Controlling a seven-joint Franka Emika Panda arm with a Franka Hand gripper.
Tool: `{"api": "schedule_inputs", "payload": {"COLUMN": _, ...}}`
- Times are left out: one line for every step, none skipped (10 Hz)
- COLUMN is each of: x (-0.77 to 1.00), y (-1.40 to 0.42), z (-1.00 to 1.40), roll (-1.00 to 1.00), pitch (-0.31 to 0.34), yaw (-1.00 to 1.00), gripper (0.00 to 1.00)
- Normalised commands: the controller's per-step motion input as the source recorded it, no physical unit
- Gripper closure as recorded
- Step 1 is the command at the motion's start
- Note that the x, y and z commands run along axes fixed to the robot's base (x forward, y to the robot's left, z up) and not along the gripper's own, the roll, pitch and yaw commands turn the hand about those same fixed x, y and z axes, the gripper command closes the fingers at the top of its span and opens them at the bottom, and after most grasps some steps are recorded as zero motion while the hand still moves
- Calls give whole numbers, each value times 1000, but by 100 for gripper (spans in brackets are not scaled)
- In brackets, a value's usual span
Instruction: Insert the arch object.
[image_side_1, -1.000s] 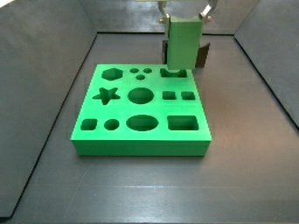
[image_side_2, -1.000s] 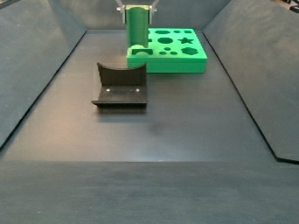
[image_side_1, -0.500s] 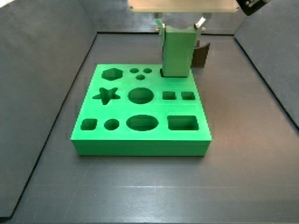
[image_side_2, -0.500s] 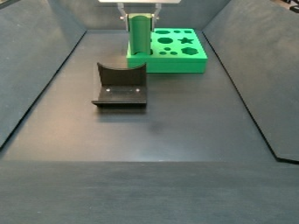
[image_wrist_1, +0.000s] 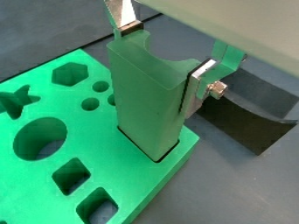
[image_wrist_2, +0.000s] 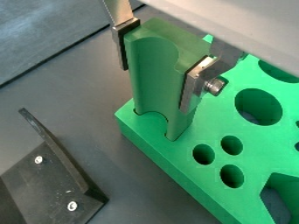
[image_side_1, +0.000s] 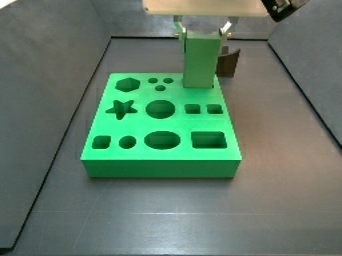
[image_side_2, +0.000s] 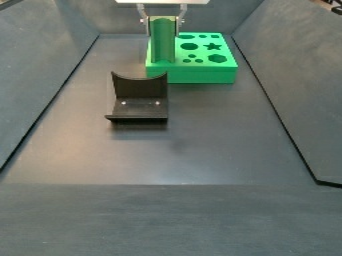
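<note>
The gripper (image_wrist_1: 162, 61) pinched the arch object (image_wrist_1: 146, 105), a tall green piece with a curved notch along one side. In a side view the piece stood upright at upper centre (image_side_1: 202, 60), its lower end in a corner slot of the green board (image_side_1: 160, 168) (fixture (image_wrist_1: 251, 118) just beside). Insertion seemed underway. The next move likely called for a straight downward push, then release.

The claw (image_wrist_1: 163, 74) hangs at the top of both side views, pointing straight down. Its flat silver fingers (image_wrist_2: 198, 80) stand parted (one plate on each side, in both wrist views), pressed against the tall green piece (image_wrist_1: 149, 96) between them.
</note>
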Motion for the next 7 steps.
{"api": "schedule_inputs", "payload": {"x": 214, "y": 0, "z": -934, "roll": 37, "pitch": -139, "yaw": 320, "gripper": 100}}
{"api": "schedule_inputs", "payload": {"x": 211, "y": 0, "z": -934, "roll": 41, "pitch": -139, "yaw": 329, "gripper": 100}}
{"api": "schedule_inputs", "payload": {"x": 180, "y": 0, "z": -943, "roll": 40, "pitch": -134, "yaw": 351, "gripper": 100}}
{"api": "schedule_inputs", "payload": {"x": 106, "y": -211, "z": -1000, "roll": 29, "pitch": -106, "yaw": 151, "gripper": 100}}
{"api": "schedule_inputs", "payload": {"x": 80, "y": -349, "z": -1000, "roll": 51, "pitch": -94, "yaw": 23, "gripper": 100}}
{"api": "schedule_inputs", "payload": {"x": 0, "y": 0, "z": -477, "roll": -157, "pitch": -187, "yaw": 43, "gripper": 100}}
{"api": "schedule_inputs", "payload": {"x": 0, "y": 0, "z": 0, "roll": 0, "pitch": 0, "yaw": 0, "gripper": 100}}
